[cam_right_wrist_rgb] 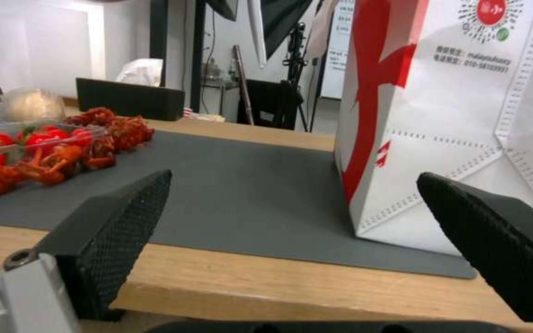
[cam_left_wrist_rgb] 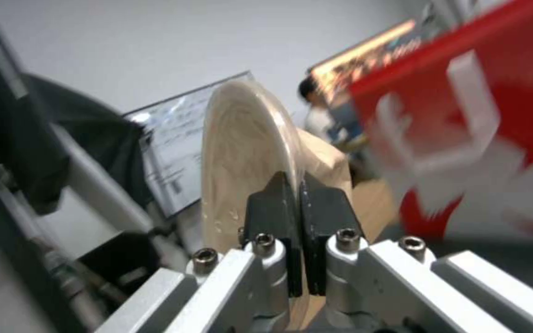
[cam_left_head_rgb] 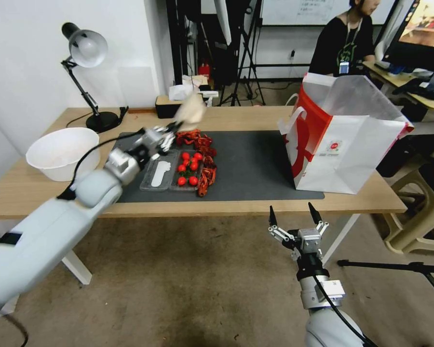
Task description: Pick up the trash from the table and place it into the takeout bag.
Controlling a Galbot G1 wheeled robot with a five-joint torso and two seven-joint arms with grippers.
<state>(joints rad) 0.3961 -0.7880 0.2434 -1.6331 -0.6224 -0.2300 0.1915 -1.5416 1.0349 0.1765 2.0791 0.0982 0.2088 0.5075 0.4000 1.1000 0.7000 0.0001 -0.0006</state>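
Your bowl [cam_left_head_rgb: 190, 112] is off the counter [cam_left_head_rgb: 246, 118], raised in the air above the far left part of the grey mat [cam_left_head_rgb: 250, 164], tilted on edge. Your left pincer [cam_left_head_rgb: 172, 131] has it clamped by the rim; in the left wrist view the two black fingers [cam_left_wrist_rgb: 273, 217] press together on the thin beige edge of the bowl [cam_left_wrist_rgb: 242, 157], with the red side of the bag [cam_left_wrist_rgb: 464, 129] blurred just beyond it. Below the bowl you have a clear tray [cam_left_head_rgb: 171, 174] on the mat holding cherry tomatoes [cam_left_head_rgb: 188, 168] and a white spoon [cam_left_head_rgb: 158, 174], with red crayfish [cam_left_head_rgb: 205, 159] strung along its far and right sides.

The bag [cam_left_head_rgb: 345, 144] stands upright and open at the mat's right end, well apart from the bowl, its red panel facing the tray. From the right wrist view you see the bag [cam_right_wrist_rgb: 451, 115] resting partly on the mat [cam_right_wrist_rgb: 242, 189] near the counter's front edge [cam_right_wrist_rgb: 266, 282].

Your right pincer [cam_left_head_rgb: 294, 214] hangs in front of the counter and a little above its top, jaws spread wide and gripping nothing.

At the counter's left end you have a white mixing bowl [cam_left_head_rgb: 62, 153], a desk lamp [cam_left_head_rgb: 87, 53] behind it, and a black box [cam_left_head_rgb: 168, 107] at the back.
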